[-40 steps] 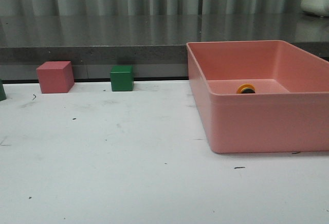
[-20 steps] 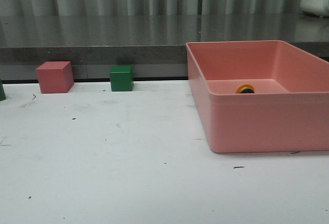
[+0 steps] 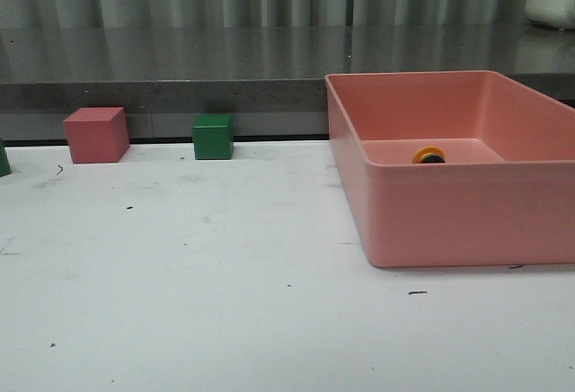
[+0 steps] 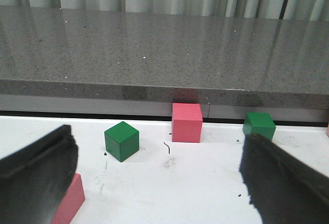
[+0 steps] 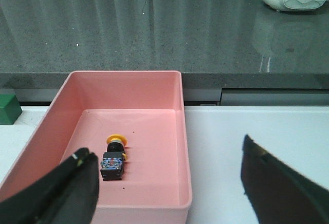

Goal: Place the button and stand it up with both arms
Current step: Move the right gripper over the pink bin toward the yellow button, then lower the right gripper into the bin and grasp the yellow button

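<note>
The button [image 5: 114, 156] lies on its side on the floor of a pink bin [image 5: 182, 131], its yellow cap toward the far wall and its blue-and-black base block toward the camera. In the front view only its yellow cap [image 3: 429, 155] and a bit of its black body show over the bin's front wall [image 3: 467, 217]. My right gripper [image 5: 172, 193] is open and empty, held back from the bin's near wall, one finger [image 5: 61, 196] before the bin and the other [image 5: 282, 188] over the table beside it. My left gripper [image 4: 159, 183] is open and empty over the white table. Neither arm shows in the front view.
A pink cube [image 3: 96, 134] and a green cube [image 3: 213, 137] stand at the table's back edge under a grey counter. In the left wrist view a green cube [image 4: 122, 141], a pink cube [image 4: 186, 123], another green cube [image 4: 259, 125] and a pink cube [image 4: 69, 201] by one finger show.
</note>
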